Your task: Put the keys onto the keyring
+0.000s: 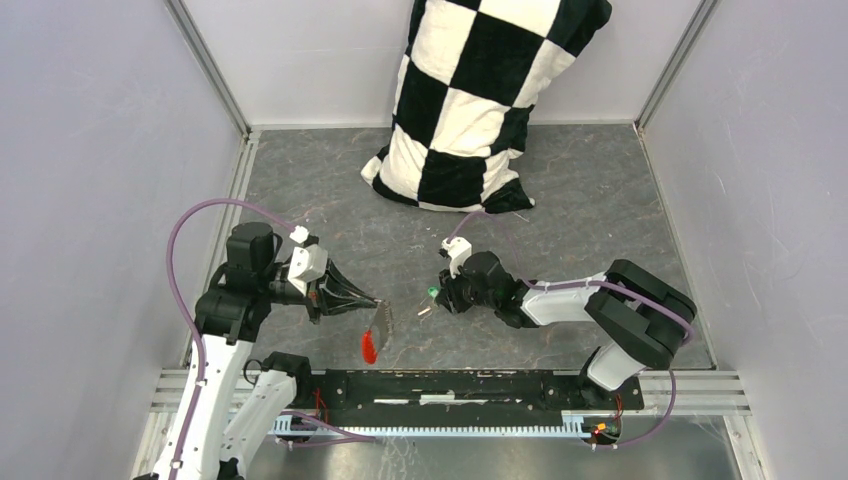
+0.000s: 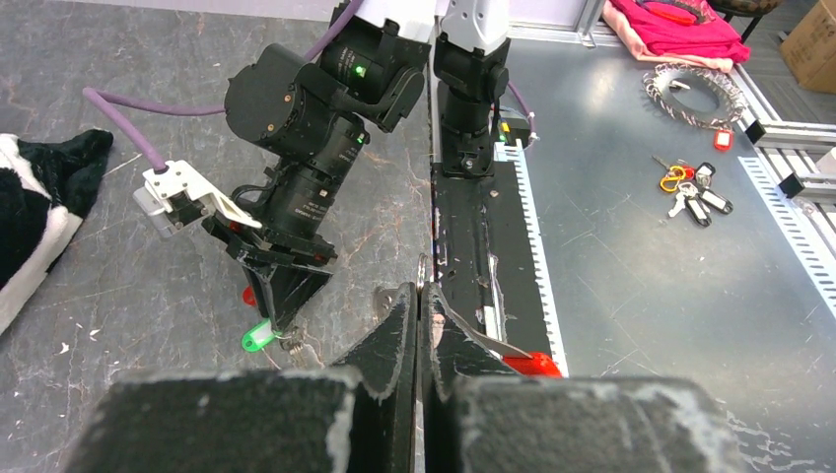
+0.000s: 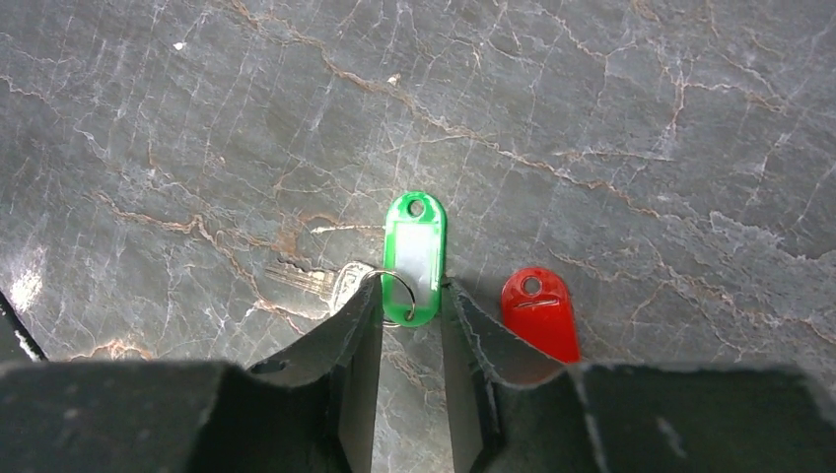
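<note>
On the table (image 3: 641,118), the green key (image 3: 415,251) lies between the part-spread jaws of the right gripper (image 3: 411,296), with the red key (image 3: 537,313) just beside one finger. Opposite, the left gripper (image 1: 374,306) is pressed together, pinching the keyring (image 1: 377,332), which hangs below it. The risk is that the jaws catch only the green head's rounded end and squirt it away, or knock the red key aside.

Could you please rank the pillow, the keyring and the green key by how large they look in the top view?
1. pillow, by far the largest.
2. keyring, counting its fob.
3. green key, the smallest; only a small green speck shows.
</note>
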`<action>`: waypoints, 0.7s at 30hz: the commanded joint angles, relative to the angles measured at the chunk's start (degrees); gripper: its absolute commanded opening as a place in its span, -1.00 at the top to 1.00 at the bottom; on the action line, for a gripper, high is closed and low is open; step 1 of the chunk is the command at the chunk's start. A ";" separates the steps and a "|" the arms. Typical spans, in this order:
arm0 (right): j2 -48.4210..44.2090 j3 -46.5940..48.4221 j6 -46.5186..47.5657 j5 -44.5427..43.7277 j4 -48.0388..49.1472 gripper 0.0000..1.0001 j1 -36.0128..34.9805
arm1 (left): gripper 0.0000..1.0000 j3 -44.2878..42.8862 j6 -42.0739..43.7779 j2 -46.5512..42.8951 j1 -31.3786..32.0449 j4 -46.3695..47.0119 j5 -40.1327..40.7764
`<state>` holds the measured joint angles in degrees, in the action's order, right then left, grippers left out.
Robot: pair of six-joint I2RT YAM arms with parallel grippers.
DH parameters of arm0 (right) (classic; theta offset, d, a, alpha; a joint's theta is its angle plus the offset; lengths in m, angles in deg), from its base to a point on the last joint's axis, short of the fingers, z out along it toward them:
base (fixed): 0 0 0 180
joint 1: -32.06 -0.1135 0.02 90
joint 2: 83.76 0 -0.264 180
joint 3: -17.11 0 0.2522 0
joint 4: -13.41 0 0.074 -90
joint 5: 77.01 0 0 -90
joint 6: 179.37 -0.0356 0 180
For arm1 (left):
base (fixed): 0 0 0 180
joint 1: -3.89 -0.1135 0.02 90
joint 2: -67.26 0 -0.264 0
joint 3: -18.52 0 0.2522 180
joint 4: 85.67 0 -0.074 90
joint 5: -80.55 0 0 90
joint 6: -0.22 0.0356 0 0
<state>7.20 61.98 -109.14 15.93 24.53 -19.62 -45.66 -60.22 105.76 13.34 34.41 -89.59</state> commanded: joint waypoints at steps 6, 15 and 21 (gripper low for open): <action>0.60 1.76 0.57 -0.83 0.87 0.67 0.11 | 0.96 -1.84 -0.60 -1.08 -0.22 1.82 -2.24; -4.38 2.65 4.15 0.15 -0.34 0.99 0.09 | 0.96 -1.30 0.27 -1.46 -0.22 1.79 -1.71; -8.67 0.85 4.89 3.87 2.05 0.99 0.13 | 0.96 -0.81 0.28 -1.15 -0.22 1.78 -0.98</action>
<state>2.20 62.64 -105.78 17.08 23.53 -19.62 -45.66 -60.20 104.60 13.34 34.41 -89.50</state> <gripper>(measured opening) 0.010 0.035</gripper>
